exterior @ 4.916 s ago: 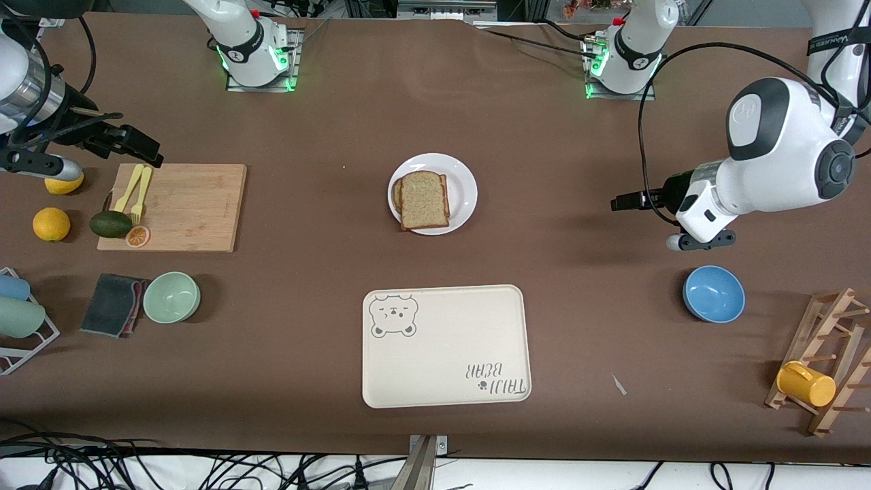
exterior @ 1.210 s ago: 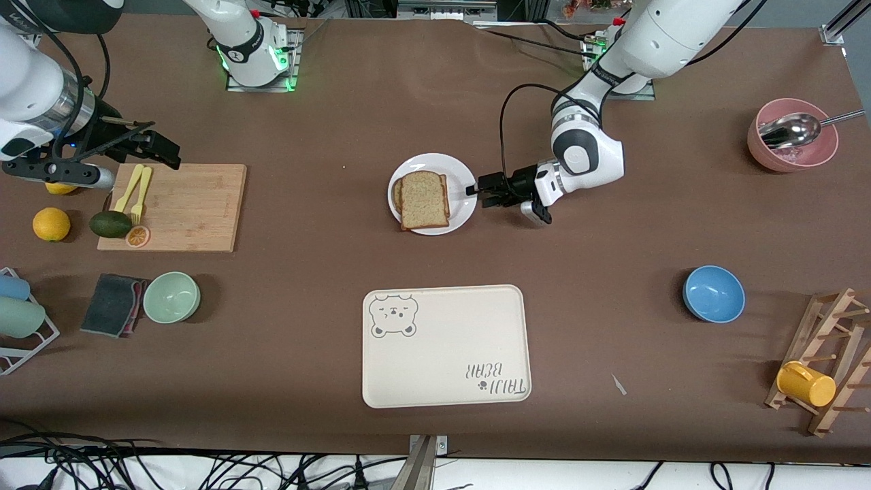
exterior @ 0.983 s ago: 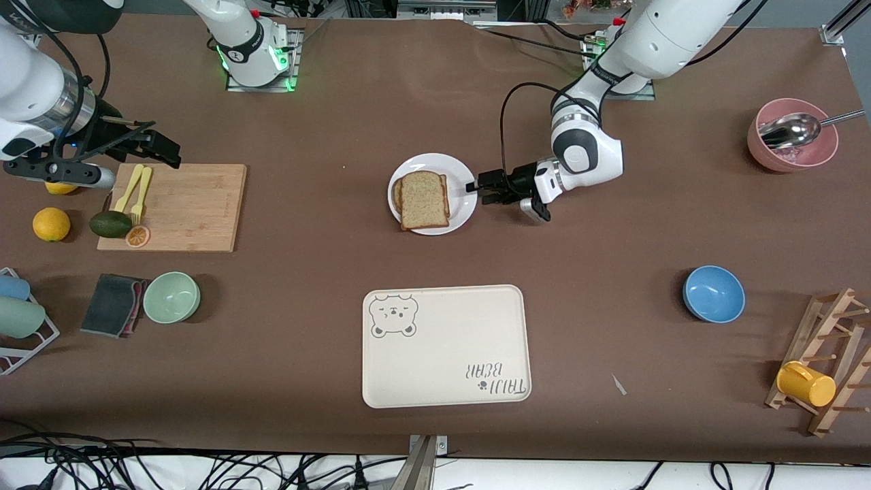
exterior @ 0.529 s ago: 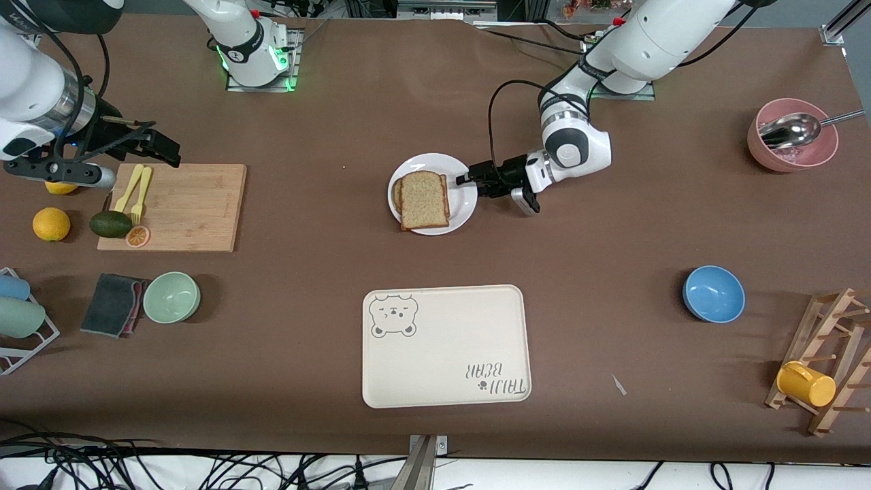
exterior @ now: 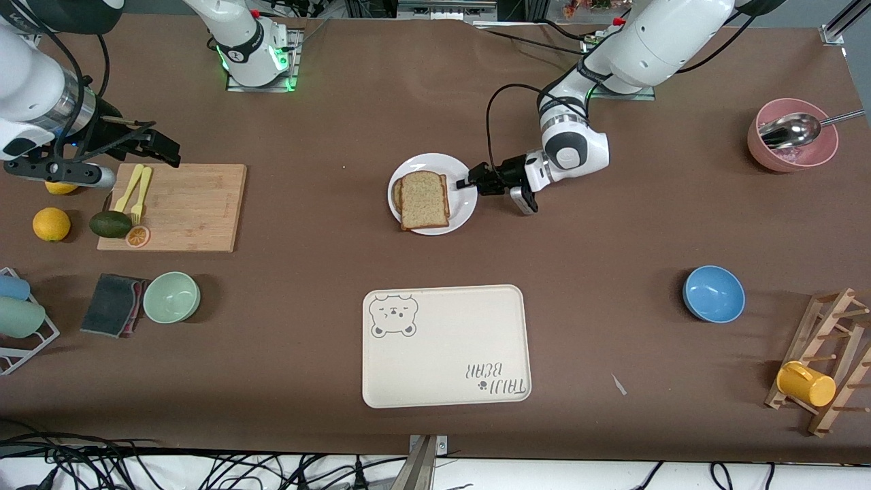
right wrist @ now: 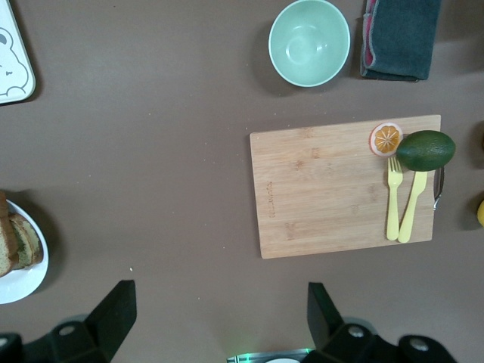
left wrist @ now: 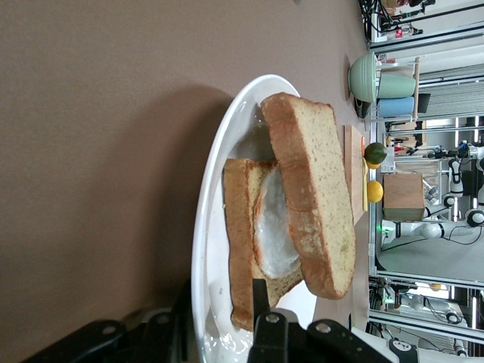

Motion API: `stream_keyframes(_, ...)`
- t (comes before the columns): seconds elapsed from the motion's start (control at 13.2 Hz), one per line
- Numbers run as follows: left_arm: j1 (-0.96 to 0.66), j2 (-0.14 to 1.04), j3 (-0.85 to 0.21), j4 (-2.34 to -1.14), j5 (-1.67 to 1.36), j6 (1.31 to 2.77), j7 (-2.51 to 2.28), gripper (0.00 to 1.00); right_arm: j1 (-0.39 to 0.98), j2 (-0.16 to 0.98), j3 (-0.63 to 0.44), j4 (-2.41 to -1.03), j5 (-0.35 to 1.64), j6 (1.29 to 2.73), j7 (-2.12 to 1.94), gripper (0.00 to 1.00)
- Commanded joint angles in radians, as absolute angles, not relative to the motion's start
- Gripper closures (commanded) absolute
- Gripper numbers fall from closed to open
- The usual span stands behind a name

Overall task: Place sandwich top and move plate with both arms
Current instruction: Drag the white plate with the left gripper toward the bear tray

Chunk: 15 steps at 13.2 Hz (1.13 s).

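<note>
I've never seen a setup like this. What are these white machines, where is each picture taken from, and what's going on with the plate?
Two robot arms stand at a brown table. One picture looks down from across the table; the others come from cameras on each wrist. The left gripper is closing on the rim of the white plate, one finger above and one below. On it the sandwich top leans on a slice with egg. The right gripper, open, waits over the cutting board holding a fork and knife. A bear tray lies nearer the camera.
</note>
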State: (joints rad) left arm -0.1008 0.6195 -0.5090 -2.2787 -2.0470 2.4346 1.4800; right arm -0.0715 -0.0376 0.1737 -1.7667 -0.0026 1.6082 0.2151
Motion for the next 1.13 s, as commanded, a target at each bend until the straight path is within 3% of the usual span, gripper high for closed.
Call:
stream_keyframes(0.0,-0.094,0.626,-0.512,-2.272,-2.086,2.428,1.537,0.92,-0.078,-0.037,0.181,-1.753,-0.012,1.597,0.207,0.0)
stream_keyframes(0.15,-0.092,0.626,-0.512,-2.267,-2.085,2.428,1.537,1.0,-0.078,-0.037,0.181,-1.752,-0.012,1.597,0.203,0.0)
stream_keyframes(1.06,-0.101,0.617,-0.512,-2.211,-2.027,2.51,1.304,1.0,-0.08,-0.035,0.181,-1.749,-0.011,1.595,0.195,0.0)
